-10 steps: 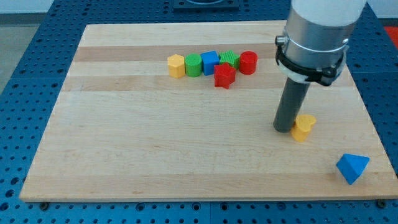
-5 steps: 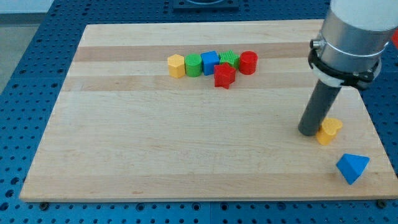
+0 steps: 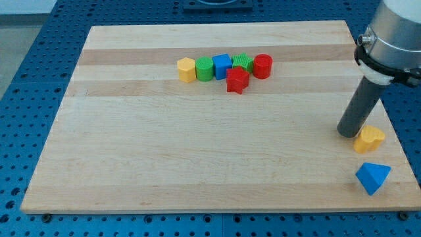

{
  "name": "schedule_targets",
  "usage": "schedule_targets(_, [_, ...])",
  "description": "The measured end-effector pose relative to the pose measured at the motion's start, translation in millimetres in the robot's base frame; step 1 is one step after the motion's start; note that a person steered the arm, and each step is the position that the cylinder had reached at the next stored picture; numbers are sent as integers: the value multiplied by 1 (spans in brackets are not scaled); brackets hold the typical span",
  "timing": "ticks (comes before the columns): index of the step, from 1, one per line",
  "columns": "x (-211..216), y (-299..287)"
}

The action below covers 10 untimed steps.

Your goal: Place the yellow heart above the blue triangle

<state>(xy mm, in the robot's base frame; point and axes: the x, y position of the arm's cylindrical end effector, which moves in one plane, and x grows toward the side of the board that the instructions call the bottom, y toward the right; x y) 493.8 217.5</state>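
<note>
The camera view shows my tip (image 3: 346, 134) resting on the wooden board (image 3: 164, 151) near its right edge, pressed against the left side of the yellow heart (image 3: 369, 139). The contact sits on the heart's upper-left flank, which suits a shove toward the view's right. The arm has no fingers or jaws at all, so nothing is open or closed; the plain rod simply bears against the block from the side.

The blue triangle (image 3: 373, 177) lies just below and slightly to the right of the tip, near the board's lower right corner. The yellow heart sits directly above it in the view, close but apart, with a strip of bare wood between them. Judged from that layout, the task looks nearly or fully met; any further push should be small, since the board's right edge is near.

Well away to the tip's upper left, a cluster of blocks lies in a row: a yellow hexagon-like block (image 3: 187, 69), a green cylinder (image 3: 204, 68), a blue cube (image 3: 222, 66), a ribbed green block (image 3: 243, 62) and a red cylinder (image 3: 262, 66), with a red star-like block (image 3: 237, 80) just below them. They touch or nearly touch one another.

The blocks look like matte, moulded plastic with softly rounded edges. The board is pale, striped, smooth timber. The rod is dark, cylindrical and smooth, under a grey metallic collar.
</note>
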Motion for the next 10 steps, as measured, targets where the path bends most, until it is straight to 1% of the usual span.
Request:
schedule_targets(1, [-8, 15])
schedule_targets(3, [-9, 40])
schedule_targets(4, [-3, 39])
schedule_targets(6, [23, 28])
schedule_targets(8, [30, 28])
schedule_targets(9, [4, 17])
schedule_targets(10, [-13, -11])
